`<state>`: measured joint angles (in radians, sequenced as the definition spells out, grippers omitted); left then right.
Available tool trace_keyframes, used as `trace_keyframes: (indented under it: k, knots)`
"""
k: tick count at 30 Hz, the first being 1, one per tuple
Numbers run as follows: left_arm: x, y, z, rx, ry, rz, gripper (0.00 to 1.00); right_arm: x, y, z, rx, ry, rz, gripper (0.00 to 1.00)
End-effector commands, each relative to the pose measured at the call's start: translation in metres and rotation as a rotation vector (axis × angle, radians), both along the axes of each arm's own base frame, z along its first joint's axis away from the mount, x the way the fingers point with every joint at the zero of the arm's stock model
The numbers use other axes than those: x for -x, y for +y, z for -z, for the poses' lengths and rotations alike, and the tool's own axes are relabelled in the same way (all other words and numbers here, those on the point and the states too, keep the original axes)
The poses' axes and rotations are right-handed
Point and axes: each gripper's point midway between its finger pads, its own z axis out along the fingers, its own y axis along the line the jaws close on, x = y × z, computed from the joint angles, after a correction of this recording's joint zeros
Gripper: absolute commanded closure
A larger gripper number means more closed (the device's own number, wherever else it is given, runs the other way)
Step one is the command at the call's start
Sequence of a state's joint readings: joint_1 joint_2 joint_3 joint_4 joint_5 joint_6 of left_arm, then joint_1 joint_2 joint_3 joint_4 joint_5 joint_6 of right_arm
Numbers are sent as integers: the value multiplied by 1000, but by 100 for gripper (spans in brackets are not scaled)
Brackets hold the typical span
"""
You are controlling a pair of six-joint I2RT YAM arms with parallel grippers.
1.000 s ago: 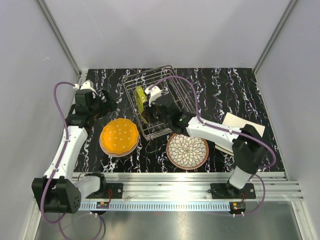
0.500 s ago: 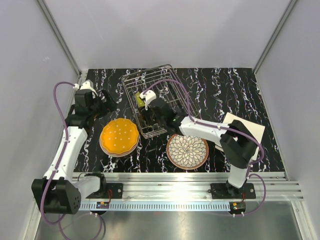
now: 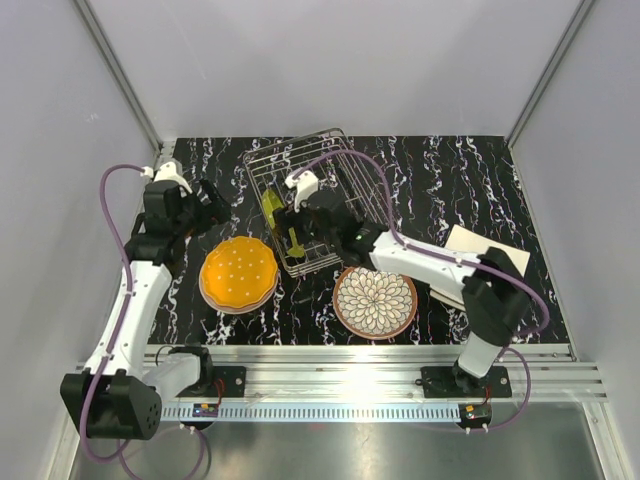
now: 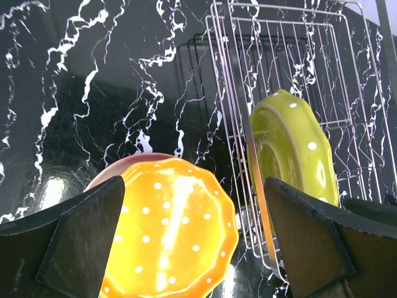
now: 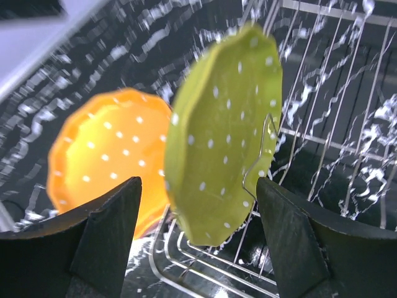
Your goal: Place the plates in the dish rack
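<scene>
Right gripper point(image 5: 197, 183) jaws have spread since a second ago and let go of green plate point(image 5: 223, 124). Plate now stands on edge in left part of rack point(image 3: 345, 160), leaning on wire, between fingers but not gripped. Left gripper point(image 4: 193, 183) wide open, nothing held, hovering left of rack. Orange plate point(image 3: 239, 270) lies on pink plate point(image 4: 105, 174) on table. Petal plate point(image 3: 375, 302) just in front of rack.
</scene>
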<state>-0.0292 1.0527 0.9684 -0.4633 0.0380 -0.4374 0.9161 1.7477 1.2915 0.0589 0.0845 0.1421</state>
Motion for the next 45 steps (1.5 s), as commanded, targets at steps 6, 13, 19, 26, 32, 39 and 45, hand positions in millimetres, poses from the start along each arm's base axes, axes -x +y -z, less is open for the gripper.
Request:
trace_keyframes:
  k: [6, 13, 19, 26, 32, 39, 45]
  knots:
    - [12, 26, -13, -83, -22, -110, 1, 56, -8, -132, -278, -62, -187, 33]
    - [31, 41, -4, -104, 20, -207, 1, 142, 19, -108, -179, -86, -459, 47]
    - [51, 70, -4, -186, 23, -346, 1, 194, 47, -47, -27, -48, -668, 46]
    - [56, 77, -7, -195, -36, -389, 1, 175, 66, 10, 235, -64, -672, 50]
    - [55, 77, -9, -177, -45, -382, 1, 159, 74, 62, 456, -36, -705, 54]
    - [51, 73, -7, -144, -44, -343, 1, 150, 87, 104, 531, -10, -722, 51]
    - [49, 68, -7, -129, -46, -312, 1, 141, 97, 112, 551, -20, -700, 50]
